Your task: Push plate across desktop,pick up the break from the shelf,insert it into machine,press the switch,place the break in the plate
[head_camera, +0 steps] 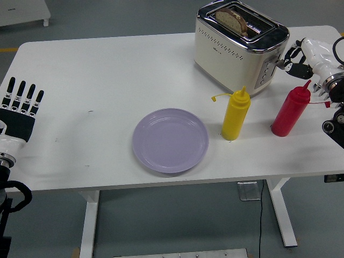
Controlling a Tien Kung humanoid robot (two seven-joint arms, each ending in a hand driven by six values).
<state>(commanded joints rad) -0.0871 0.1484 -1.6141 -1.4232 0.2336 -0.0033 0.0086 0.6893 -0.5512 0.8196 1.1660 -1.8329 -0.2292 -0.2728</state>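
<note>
- A slice of bread (235,20) stands in the slot of the cream-and-chrome toaster (240,47) at the upper right of the frame, its top edge showing above the rim; the insertion step reads as done.
- The right hand (297,55), white-shelled with dark fingers, sits at the toaster's right end beside the control panel. Its fingers look curled toward the lever side and grip nothing that can be seen, though actual contact with the switch cannot be confirmed.
- Whether the switch is already pressed cannot be told from this view; that step appears to be the one in hand.
- The lilac plate (170,140) lies empty at lower centre, well apart from the toaster, so the push across the desktop looks complete and the final placement of bread remains.
- A yellow squeeze bottle (235,114) and a red squeeze bottle (291,109) stand upright to the right of the plate, in front of the toaster, near the path the bread would likely take.
- The left hand (20,109) is held at the frame's left edge, fingers straight and empty, above the white table (97,80).
</note>
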